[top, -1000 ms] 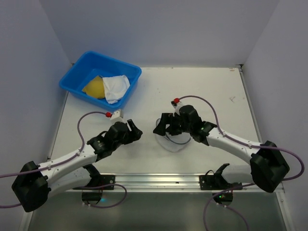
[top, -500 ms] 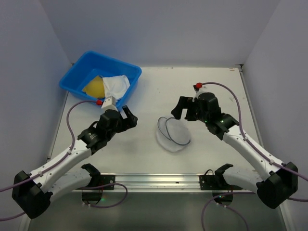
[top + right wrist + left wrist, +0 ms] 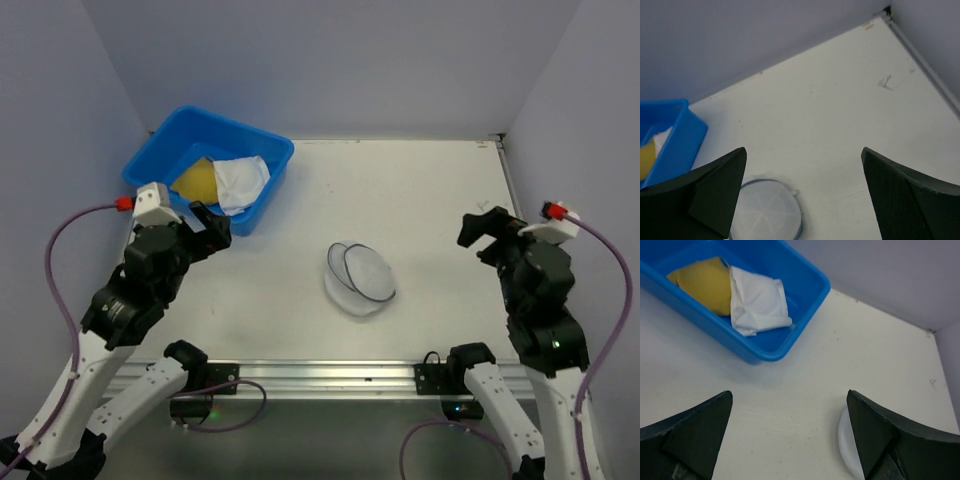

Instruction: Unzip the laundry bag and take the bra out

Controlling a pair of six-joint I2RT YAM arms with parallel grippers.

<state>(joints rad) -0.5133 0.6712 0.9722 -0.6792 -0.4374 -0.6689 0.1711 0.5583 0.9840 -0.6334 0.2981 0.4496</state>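
Note:
The laundry bag (image 3: pixel 360 279) lies on the middle of the table, a white mesh pod whose two dark hoop rims sit offset from each other. It shows in the right wrist view (image 3: pixel 767 212) and as a white sliver in the left wrist view (image 3: pixel 846 442). The mustard-yellow bra (image 3: pixel 195 181) lies in the blue tub (image 3: pixel 160 140), partly under a white cloth (image 3: pixel 243 180); it also shows in the left wrist view (image 3: pixel 704 282). My left gripper (image 3: pixel 208 228) is open and empty next to the tub's near side. My right gripper (image 3: pixel 480 235) is open and empty, well right of the bag.
The blue tub stands at the table's back left corner and shows in both wrist views (image 3: pixel 790 347) (image 3: pixel 675 145). Walls close the table on the left, back and right. A metal rail (image 3: pixel 330 375) runs along the near edge.
Both arms have drawn back from the bag and apart, the left toward the tub, the right toward the right edge. The bag stays on the table, let go.

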